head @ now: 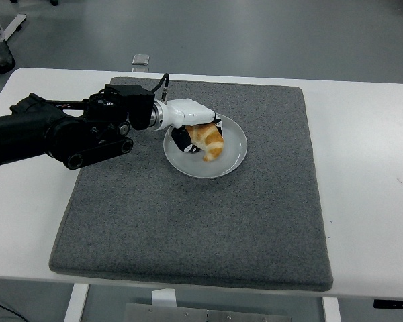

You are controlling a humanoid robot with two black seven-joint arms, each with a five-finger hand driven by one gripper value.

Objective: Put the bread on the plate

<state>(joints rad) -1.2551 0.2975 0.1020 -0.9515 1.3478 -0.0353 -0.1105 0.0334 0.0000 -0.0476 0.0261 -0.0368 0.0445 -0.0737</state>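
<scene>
Resting over the left-centre portion of the round white ceramic plate, the golden-brown croissant-shaped bread lies with its lower tip pointing toward the plate's near side. Whether the bread's underside touches the plate surface cannot be determined from the head view.

The left hand, white-shelled with black fingers, covers the bread's far and left sides. Its fingers are curled around the bread and grip it; part of the bread is hidden beneath the white shell.

The black left arm extends from the hand leftward, away from the plate, to the picture's left edge. A black cable loops above the wrist joint.

The plate sits on the large square grey felt mat, in the mat's far half and slightly left of its centre line. The mat extends well beyond the plate on all sides.

The mat lies on the white rectangular table, which shows bare margins to the left and right of the mat.

A small clear square object lies on the floor beyond the table's far edge, far-left of the plate.
</scene>
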